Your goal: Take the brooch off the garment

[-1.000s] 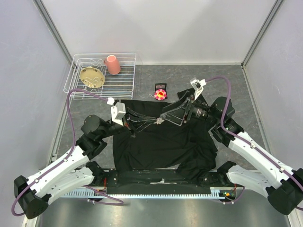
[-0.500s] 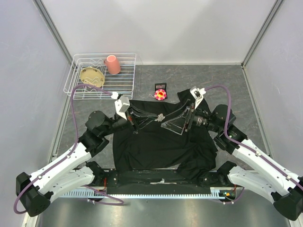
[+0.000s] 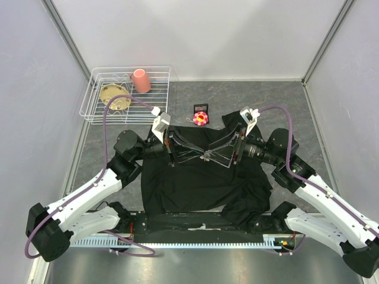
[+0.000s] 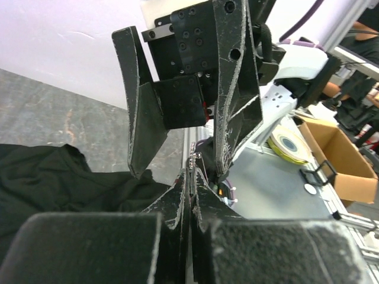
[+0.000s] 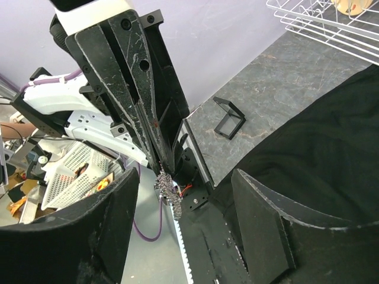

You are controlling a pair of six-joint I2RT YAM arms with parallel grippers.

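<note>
At the far left of the table a white wire rack (image 3: 118,68) holds a tan dish (image 3: 114,94) and a pink cup (image 3: 140,80). To its right the left gripper (image 3: 201,155) reaches across the upper part of the garment (image 3: 195,183), the black shirt spread over the middle of the table in front of both arm bases. Its jaws are pressed tightly together, and the small silvery brooch (image 3: 206,157) sits pinched at their very tip, over the shirt's upper middle. In the right wrist view the brooch (image 5: 166,188) hangs glittering just under those closed tips. It is no longer fastened to the cloth. Beyond the shirt's top edge lies a pink and yellow flower-shaped piece (image 3: 201,118) against a small black box (image 3: 200,108). From the right side the right gripper (image 3: 212,157) meets the left one head-on. Its jaws are spread wide, and its fingers (image 4: 142,118) stand on either side of the left tips and the brooch, holding nothing
</note>
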